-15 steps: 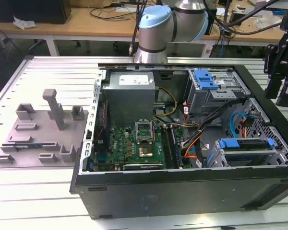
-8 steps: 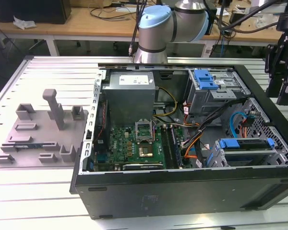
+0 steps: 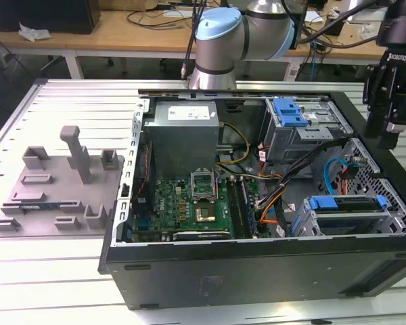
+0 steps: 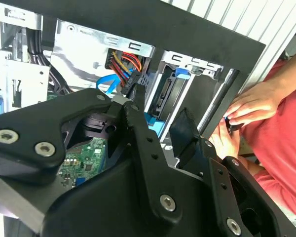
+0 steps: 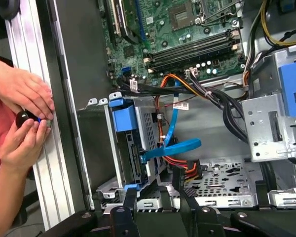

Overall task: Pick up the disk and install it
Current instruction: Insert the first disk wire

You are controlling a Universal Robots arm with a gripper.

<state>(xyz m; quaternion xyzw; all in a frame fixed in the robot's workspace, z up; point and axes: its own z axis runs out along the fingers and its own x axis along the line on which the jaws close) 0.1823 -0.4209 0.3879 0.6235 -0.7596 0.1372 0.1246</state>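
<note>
One black two-fingered claw (image 3: 387, 139), its fingers spread and empty, hung over one open black metal computer tower (image 3: 257, 271). The tower held two silver metal drive cages, one cage (image 3: 348, 220) close below the claw and one cage (image 3: 298, 139) farther off, each fronted by one blue plastic carrier handle (image 3: 345, 202). It also held one green rectangular motherboard (image 3: 189, 203) and one grey box-shaped power supply (image 3: 183, 132). Beside the claw, just outside the tower wall, were one person's two hands (image 5: 24, 91), and well apart from the claw, beyond the tower, lay one grey moulded fixture plate (image 3: 61, 189).
</note>
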